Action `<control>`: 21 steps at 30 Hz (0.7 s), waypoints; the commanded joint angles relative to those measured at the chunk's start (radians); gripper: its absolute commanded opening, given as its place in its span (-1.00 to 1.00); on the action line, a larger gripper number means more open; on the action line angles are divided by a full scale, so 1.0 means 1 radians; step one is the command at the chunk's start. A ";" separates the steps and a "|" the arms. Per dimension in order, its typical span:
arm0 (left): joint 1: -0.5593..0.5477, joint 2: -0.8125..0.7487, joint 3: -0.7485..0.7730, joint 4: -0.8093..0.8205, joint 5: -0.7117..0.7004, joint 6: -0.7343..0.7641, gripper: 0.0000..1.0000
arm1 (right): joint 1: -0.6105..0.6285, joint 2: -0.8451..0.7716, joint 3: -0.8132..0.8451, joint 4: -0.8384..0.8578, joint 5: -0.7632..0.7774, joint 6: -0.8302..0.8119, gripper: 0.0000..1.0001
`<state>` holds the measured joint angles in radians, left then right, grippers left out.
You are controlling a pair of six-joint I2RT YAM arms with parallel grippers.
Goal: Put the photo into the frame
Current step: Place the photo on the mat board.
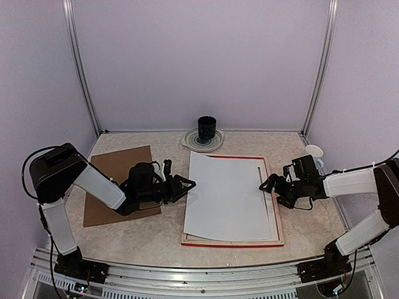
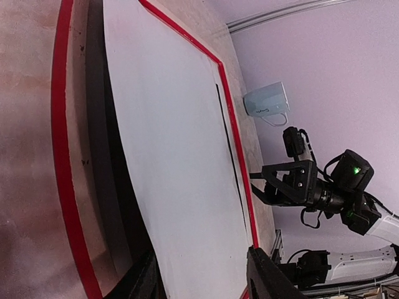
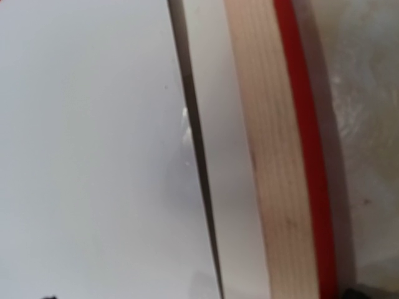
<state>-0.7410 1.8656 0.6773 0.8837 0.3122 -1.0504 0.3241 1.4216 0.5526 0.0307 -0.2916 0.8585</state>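
On the work surface: beige stone-patterned table [image 1: 156,240], enclosed by plain lilac walls [image 1: 199,62] with aluminium corner posts [image 1: 81,68].

1. Large thin rectangular picture frame [image 1: 276,227]: lying face down right of centre, pale wood back upward, red edges showing.
2. Large rectangular paper photo [image 1: 227,196]: blank white side up (printed side not visible), laid slightly askew on the frame's back. It covers the left rail and leaves the right rail bare. In the left wrist view its left edge stands clear of the rail, with shadow beneath.
3. Flat brown cardboard board [image 1: 118,165]: left of the frame, partly under the left arm.
4. Black cup [image 1: 207,129] on a round white plate [image 1: 215,144], at the back; white mug [image 1: 313,151] at far right.

Left gripper [image 1: 187,185]: fingers [image 2: 269,277] partly spread at the photo's left edge. The wrist view shows that edge running between them. Contact cannot be told.

Right gripper [image 1: 268,187]: fingers spread wide, low over the frame's right rail, holding nothing. Whether it touches the rail is unclear.

Hidden or unclear: the frame's left rail, in the top view. The right wrist view is close and blurred, showing the photo's edge, a dark gap, a narrow white strip, wood and red.
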 commanded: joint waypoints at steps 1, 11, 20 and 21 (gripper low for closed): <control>0.000 0.038 0.029 0.032 0.033 -0.031 -0.06 | -0.007 0.013 0.009 0.022 -0.028 0.013 0.98; 0.005 0.087 0.080 -0.061 0.046 -0.076 -0.06 | -0.006 0.007 0.007 0.015 -0.022 0.010 0.98; 0.005 0.152 0.135 -0.069 0.094 -0.139 -0.11 | -0.007 0.015 0.009 0.024 -0.028 0.013 0.98; 0.005 0.160 0.137 -0.074 0.093 -0.146 -0.12 | -0.007 0.013 0.008 0.023 -0.027 0.011 0.98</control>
<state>-0.7410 1.9800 0.7925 0.8288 0.3748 -1.1561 0.3241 1.4242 0.5526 0.0360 -0.2962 0.8623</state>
